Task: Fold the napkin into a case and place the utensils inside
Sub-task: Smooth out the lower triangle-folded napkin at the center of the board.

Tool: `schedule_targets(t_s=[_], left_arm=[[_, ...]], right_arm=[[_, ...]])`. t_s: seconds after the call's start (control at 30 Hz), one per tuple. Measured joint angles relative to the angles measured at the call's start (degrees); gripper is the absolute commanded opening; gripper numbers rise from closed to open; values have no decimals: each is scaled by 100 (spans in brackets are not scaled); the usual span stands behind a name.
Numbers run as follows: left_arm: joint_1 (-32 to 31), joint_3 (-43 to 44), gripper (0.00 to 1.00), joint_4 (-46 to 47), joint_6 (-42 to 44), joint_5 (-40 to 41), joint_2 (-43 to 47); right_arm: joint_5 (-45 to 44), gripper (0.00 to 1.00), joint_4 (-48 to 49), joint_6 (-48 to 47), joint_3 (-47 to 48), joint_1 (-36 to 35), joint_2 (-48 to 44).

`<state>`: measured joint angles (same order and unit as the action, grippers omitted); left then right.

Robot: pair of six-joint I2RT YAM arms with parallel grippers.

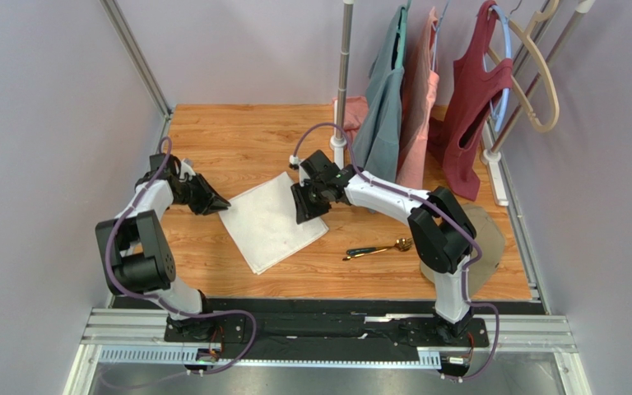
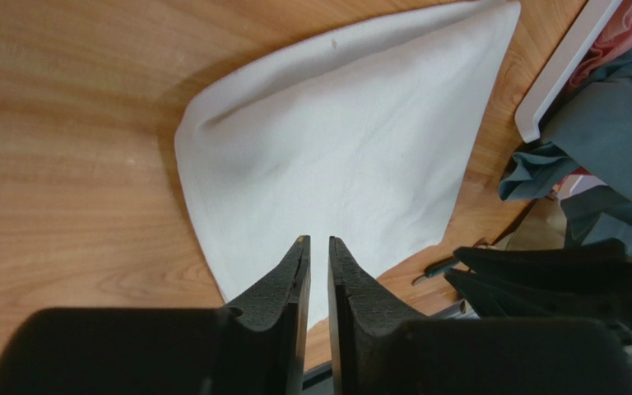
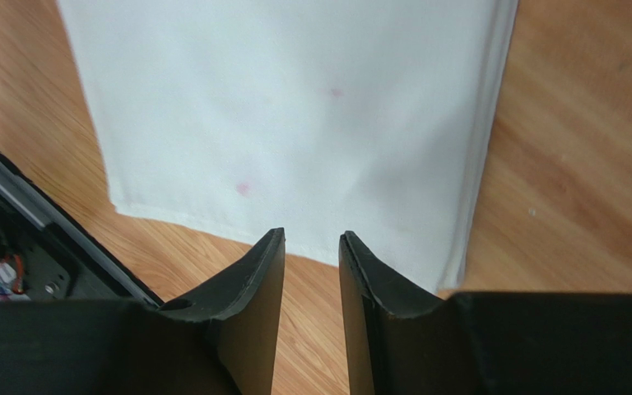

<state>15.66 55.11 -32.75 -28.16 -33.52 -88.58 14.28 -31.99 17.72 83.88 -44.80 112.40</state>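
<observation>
As the top view shows, the napkin (image 1: pixel 271 220) lies flat on the bench (image 1: pixel 237 140), utensils (image 1: pixel 377 248) apart to its right. Left wrist: my left pincer (image 2: pixel 315 240) is nearly together over the napkin's (image 2: pixel 336 156) corner; I cannot tell if it grips. Right wrist: my right pincer (image 3: pixel 311 234) stands apart, empty, at the napkin's (image 3: pixel 295 107) edge.

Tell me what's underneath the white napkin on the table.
Only the wooden table shows around the napkin, which lies flat on it with nothing poking out. Anything thin beneath is covered and cannot be seen. The utensils lie beside it on bare wood.
</observation>
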Motion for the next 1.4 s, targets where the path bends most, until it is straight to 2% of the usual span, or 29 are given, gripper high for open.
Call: schedule_targets(t_s=[0.03,0.13,0.27,0.43,0.57,0.77,0.9,0.97,1.0,1.07,1.1,1.17,1.2,1.27,1.3,1.37,1.4], left_arm=[[2,79,6,63,-37,-42,-195],[2,254,3,236,-127,-66,-675],[2,382,0,315,-155,9,-1113],[9,636,0,319,-155,321,-1648],[22,892,0,168,-140,590,-1766],[17,1558,0,133,-116,494,-2402],[17,1668,0,48,-103,424,-2485],[15,1744,6,-24,-90,387,-2535],[15,1755,15,-44,-72,407,-2533],[15,1731,24,-87,20,507,-2444],[17,1696,30,-118,46,573,-2334],[17,1637,36,-273,125,647,-1961],[17,1622,43,-328,157,651,-1740],[15,1530,45,-345,214,658,-1158],[13,1469,45,-337,229,656,-852],[13,1375,45,-348,260,636,-380],[13,1331,44,-341,269,601,-203]], right_arm=[[22,32,35,4,184,2,46],[186,29,297,66,448,90,162],[337,28,557,184,245,332,326],[348,27,699,275,-509,612,378],[470,27,1200,365,-938,697,205],[476,27,1687,452,-1432,695,-57],[428,27,1648,459,-1650,695,-249],[387,27,1596,452,-1690,695,-302],[365,27,1552,448,-1694,695,-323],[306,28,1438,415,-1696,693,-369],[278,29,1377,393,-1685,693,-382],[195,31,1196,354,-1609,673,-389],[129,34,1091,332,-1545,651,-389],[-24,38,826,284,-1322,601,-387],[-105,47,708,256,-1187,564,-389],[-269,57,463,210,-782,420,-387],[-354,66,374,166,-535,313,-387]])
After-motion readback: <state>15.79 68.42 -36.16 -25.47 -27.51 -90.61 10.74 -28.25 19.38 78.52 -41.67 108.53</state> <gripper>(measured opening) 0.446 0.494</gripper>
